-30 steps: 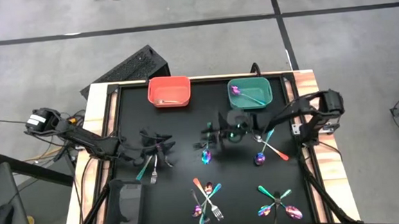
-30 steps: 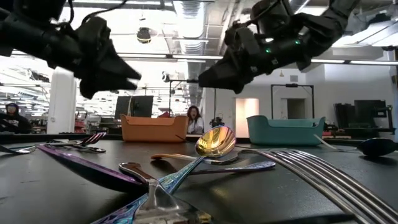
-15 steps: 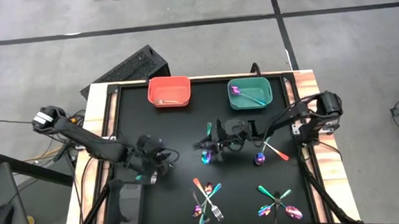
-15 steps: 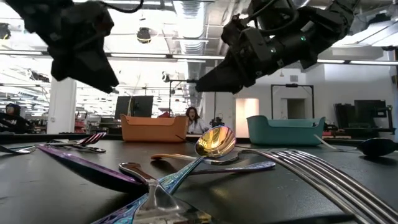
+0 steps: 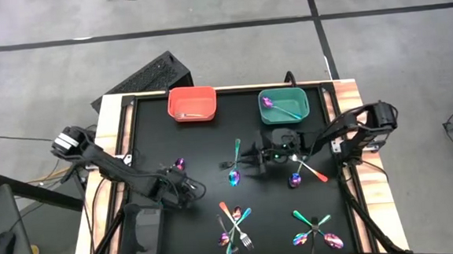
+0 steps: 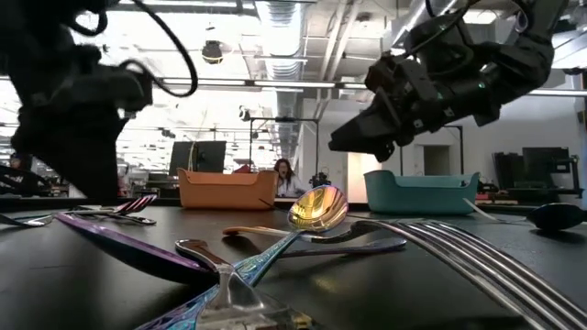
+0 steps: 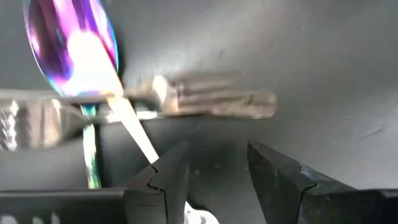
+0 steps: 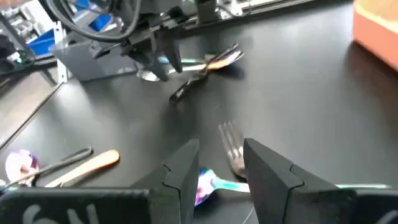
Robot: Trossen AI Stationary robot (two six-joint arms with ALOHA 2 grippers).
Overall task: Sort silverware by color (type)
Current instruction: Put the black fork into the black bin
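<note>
Two grippers apart, empty | left gripper [image 7: 213,171] low over spoon [image 7: 71,46] and fork [image 7: 214,104], table's left-middle | right gripper [image 8: 214,163] above fork [image 8: 231,149], centre-right | step: approaching picks | next: lower, clamp one piece, carry to matching bin

Three bins: one red [image 5: 191,104], one teal [image 5: 283,105], one black [image 5: 141,233], two robot arms
</note>
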